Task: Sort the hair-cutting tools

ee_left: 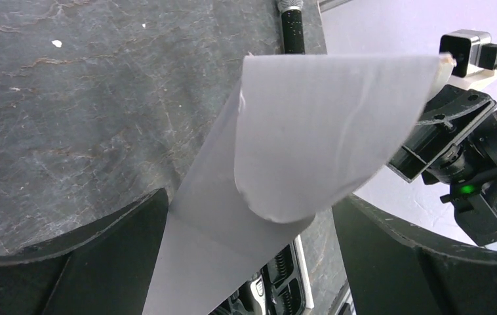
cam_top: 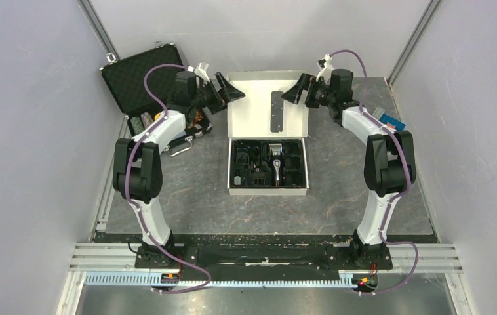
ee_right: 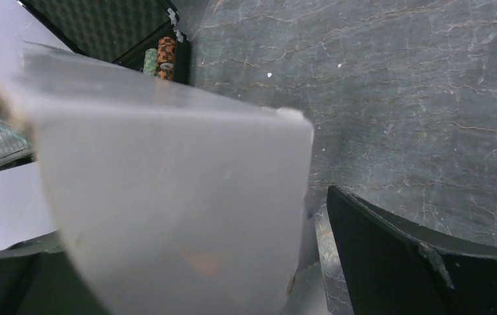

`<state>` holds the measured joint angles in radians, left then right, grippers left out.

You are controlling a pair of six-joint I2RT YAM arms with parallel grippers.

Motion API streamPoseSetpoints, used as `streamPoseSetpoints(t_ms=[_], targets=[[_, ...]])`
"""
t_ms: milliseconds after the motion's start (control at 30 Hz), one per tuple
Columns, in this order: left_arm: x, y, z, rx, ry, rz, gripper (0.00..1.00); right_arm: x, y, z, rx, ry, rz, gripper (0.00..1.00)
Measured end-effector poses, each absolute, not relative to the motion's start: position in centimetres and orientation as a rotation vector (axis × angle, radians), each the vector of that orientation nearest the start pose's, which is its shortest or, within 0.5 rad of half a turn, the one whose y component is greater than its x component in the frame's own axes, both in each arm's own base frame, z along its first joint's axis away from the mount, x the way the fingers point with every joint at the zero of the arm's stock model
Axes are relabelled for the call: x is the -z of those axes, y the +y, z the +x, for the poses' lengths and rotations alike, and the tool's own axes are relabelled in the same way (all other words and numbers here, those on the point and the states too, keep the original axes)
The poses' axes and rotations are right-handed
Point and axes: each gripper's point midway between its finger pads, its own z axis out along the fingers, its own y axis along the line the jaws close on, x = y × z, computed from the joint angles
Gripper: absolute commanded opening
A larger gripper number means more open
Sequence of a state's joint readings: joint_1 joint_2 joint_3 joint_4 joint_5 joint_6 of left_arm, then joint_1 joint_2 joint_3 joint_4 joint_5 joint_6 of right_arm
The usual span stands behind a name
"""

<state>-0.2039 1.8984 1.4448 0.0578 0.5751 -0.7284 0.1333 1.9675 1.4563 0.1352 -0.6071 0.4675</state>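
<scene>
state: left tool (cam_top: 233,90) and right tool (cam_top: 293,92) both spread wide, unclamped, each astride a top corner of the raised lid (cam_top: 259,111) | task things: clipper (cam_top: 275,159) and combs (cam_top: 256,176) lay inside the box (cam_top: 269,191) | risk: uneven closing or pulling could crease the lid or drag the box, spilling them; an ungripped lid might drop shut.

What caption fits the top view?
Left arm and right arm, jaws open, flank the raised lid; white box holds hair clipper.

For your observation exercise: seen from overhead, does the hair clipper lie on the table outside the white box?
No, the hair clipper lies inside the open white box, between its walls.
</scene>
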Motion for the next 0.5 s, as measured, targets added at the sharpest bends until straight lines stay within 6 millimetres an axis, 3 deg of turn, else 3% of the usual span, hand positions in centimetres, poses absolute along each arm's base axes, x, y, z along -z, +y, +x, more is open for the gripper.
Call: streamPoseSetpoints(t_ms=[500], targets=[[-23.7,-22.1,46.2,1.188,1.908,-0.028,1.0,-21.8,18.4,49.3,-0.958,1.912,-0.163,0.98]])
